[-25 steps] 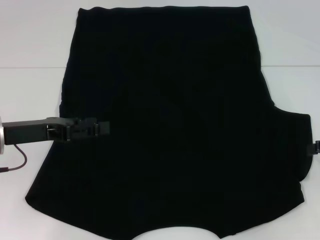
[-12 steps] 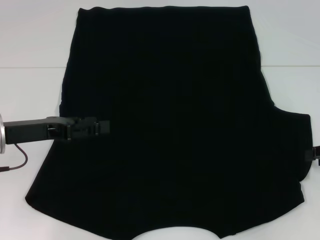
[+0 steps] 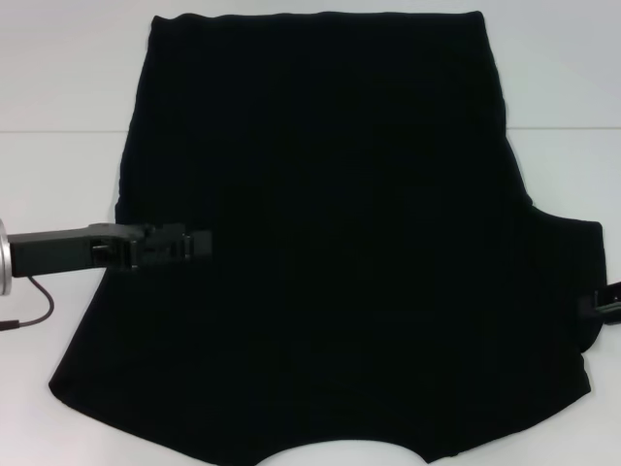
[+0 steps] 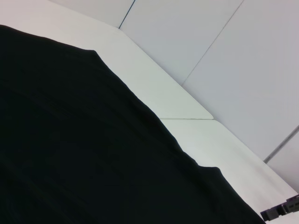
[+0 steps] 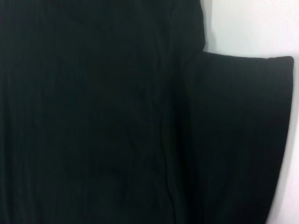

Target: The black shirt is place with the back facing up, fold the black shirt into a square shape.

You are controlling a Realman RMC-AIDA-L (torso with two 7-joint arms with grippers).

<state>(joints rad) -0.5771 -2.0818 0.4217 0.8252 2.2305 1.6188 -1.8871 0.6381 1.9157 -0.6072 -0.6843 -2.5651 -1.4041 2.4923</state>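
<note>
The left gripper [image 3: 199, 247] hovers over the black shirt [image 3: 330, 194], its left side folded beneath it (whether clenched or released, I cannot tell). A shallow pinch there could take one layer only and skew the fold. The right gripper [image 3: 604, 304] barely shows beside the sleeve.

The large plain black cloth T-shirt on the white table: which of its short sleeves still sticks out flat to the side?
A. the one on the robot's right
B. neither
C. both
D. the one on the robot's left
A: on the black shirt, only the sleeve on the robot's right juts out; the left edge, where the left gripper reaches in, shows none.
</note>
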